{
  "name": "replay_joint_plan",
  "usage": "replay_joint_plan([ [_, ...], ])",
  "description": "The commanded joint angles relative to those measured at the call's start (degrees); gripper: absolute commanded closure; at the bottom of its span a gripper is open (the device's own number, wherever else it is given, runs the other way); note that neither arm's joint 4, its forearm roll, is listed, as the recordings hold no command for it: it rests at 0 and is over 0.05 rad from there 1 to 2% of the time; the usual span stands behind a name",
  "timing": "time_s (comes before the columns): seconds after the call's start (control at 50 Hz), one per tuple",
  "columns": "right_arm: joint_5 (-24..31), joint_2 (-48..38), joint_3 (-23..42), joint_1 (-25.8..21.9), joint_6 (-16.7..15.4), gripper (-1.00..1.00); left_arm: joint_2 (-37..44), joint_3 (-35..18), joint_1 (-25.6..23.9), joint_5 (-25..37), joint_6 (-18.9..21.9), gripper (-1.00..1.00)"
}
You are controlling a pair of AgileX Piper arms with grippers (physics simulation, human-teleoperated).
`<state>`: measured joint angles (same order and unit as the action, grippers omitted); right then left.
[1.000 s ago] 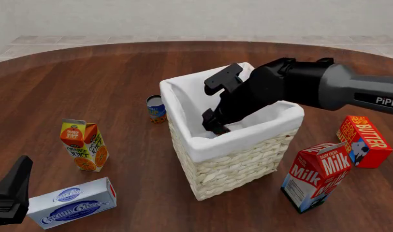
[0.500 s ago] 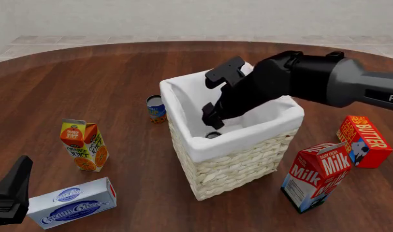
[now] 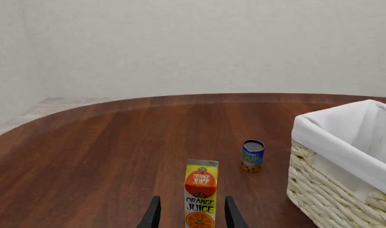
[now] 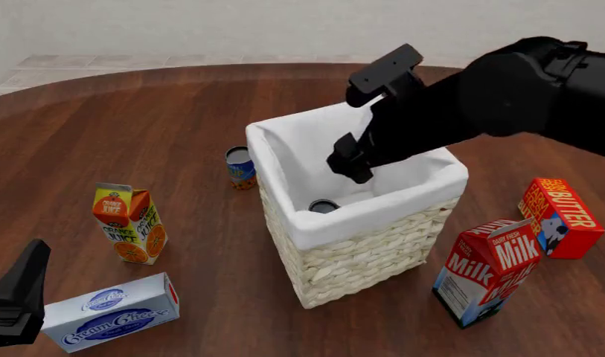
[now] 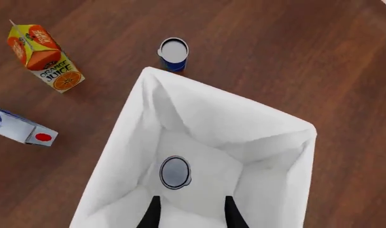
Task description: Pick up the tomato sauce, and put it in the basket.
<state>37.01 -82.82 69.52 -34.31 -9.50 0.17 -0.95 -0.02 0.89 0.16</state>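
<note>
The tomato sauce [image 5: 175,172] stands on the floor of the basket, free of any gripper, and only its silver-grey top shows. From the front just its top [image 4: 324,206] peeks over the near rim. The basket [image 4: 367,253] is pale wicker with a white cloth lining and stands mid-table. My right gripper [image 4: 354,123] hangs open above the basket's opening, its fingers [image 5: 151,214] apart with nothing between them. My left gripper [image 4: 19,294] rests open at the near left, away from the basket.
A small blue and orange can [image 4: 240,166] stands just left of the basket. An orange juice carton [image 4: 132,223] and a cream cheese box [image 4: 109,312] are at the left, close to my left gripper. A milk carton [image 4: 486,271] and a butter box [image 4: 560,217] stand at the right.
My right gripper has risen out of the basket and drawn back to the right, leaving the tomato sauce on the basket's floor. The left arm has not moved.
</note>
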Motion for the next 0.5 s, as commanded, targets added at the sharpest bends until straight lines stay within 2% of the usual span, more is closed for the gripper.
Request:
replay_joint_plan([
  [0.02,1.4,6.8,-3.3,-0.3,-0.3,-1.0,0.0,0.0,0.0,0.0,0.0,-1.0],
  [0.24,3.5,13.4,-6.5,-0.2,-0.1,-1.0,0.0,0.0,0.0,0.0,0.0,-1.0],
  [0.5,6.1,23.7,-10.6,-0.4,1.7,-1.0,0.0,0.0,0.0,0.0,0.0,-1.0],
])
